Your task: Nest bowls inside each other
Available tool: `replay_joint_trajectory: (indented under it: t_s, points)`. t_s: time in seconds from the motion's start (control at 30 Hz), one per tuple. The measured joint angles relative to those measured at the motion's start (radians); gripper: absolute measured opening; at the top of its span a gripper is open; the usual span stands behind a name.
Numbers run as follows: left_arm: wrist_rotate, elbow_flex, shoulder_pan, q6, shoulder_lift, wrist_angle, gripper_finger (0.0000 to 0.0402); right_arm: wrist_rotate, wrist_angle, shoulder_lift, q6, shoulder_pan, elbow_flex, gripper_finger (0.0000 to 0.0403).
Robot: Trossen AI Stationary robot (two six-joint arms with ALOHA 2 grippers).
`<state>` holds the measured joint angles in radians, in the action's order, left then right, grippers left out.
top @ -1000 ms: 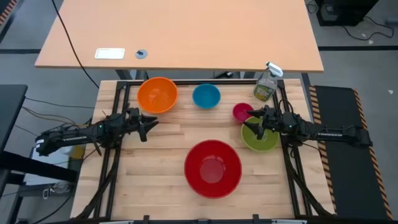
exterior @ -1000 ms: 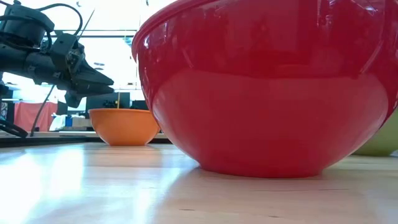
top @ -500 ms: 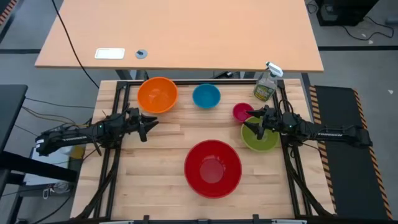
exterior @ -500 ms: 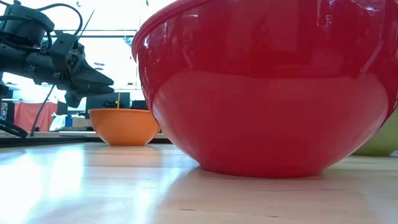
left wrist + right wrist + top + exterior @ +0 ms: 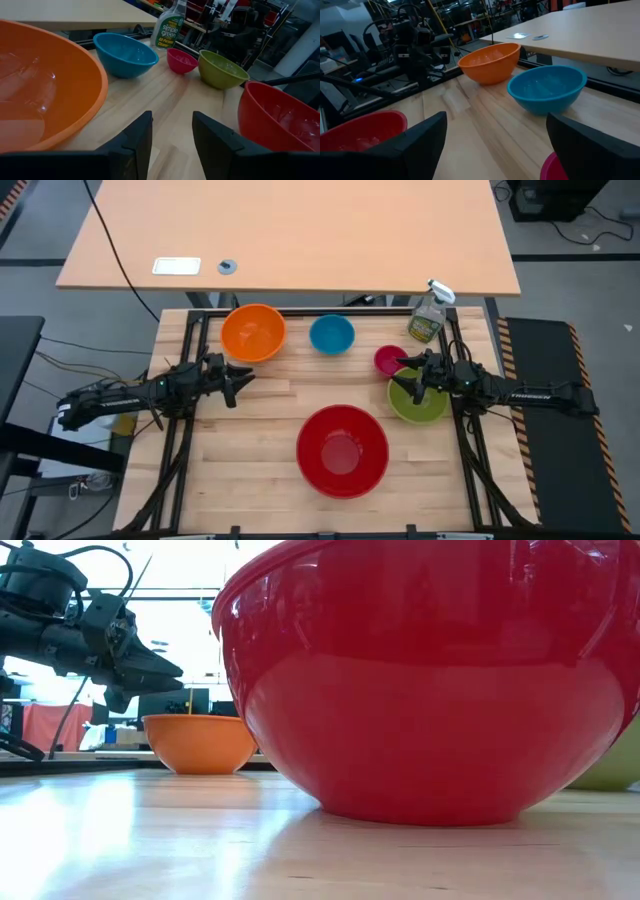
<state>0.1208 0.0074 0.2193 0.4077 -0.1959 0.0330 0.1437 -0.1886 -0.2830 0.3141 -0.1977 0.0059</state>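
Five bowls stand apart on their bases on the wooden table [image 5: 270, 410]: orange [image 5: 253, 332] and blue [image 5: 332, 334] at the far side, small magenta [image 5: 387, 359] and lime green [image 5: 425, 406] close together at the right, and big red [image 5: 342, 450] near the front. My left gripper [image 5: 240, 380] hovers open at the table's left, just on the near side of the orange bowl [image 5: 45, 95], with nothing between its fingers [image 5: 172, 142]. My right gripper [image 5: 405, 375] hovers wide open [image 5: 495, 150] over the green and magenta bowls, also with nothing in it.
A clear spray bottle [image 5: 428, 315] stands at the far right corner behind the magenta bowl. A larger tan table [image 5: 290, 235] lies beyond the far edge. Bare wood lies between the arms at the table's middle. In the low view the red bowl [image 5: 420, 690] blocks most of the scene.
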Motion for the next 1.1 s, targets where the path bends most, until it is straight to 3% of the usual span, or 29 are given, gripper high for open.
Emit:
replay_joint_trajectory:
  t_s: [0.6, 0.67, 0.77, 0.87, 0.97, 1.1]
  points:
    - [0.000, 0.000, 0.000, 0.000, 0.000, 0.000, 0.0142, 0.000, 0.000, 0.000, 0.000, 0.000, 0.000, 0.0347]
    - [0.021, 0.000, 0.000, -0.085, 0.000, 0.003, 0.0142, 0.000, 0.000, 0.000, 0.000, 0.000, 0.000, 0.0347]
    - [0.063, 0.000, 0.000, -0.340, 0.000, 0.020, 0.0142, 0.000, 0.000, 0.000, 0.000, 0.000, 0.000, 0.0347]
    - [0.064, 0.000, 0.000, -0.388, 0.000, 0.055, 0.0142, 0.005, -0.022, 0.000, 0.000, 0.000, 0.000, 0.0347]
    - [0.064, 0.000, 0.000, -0.280, 0.000, 0.149, 0.0142, 0.062, -0.193, 0.000, 0.023, 0.000, 0.000, 0.0347]
    - [0.065, 0.000, 0.001, 0.040, 0.001, 0.330, 0.0142, 0.248, -0.502, -0.003, 0.055, -0.006, 0.000, 0.0347]
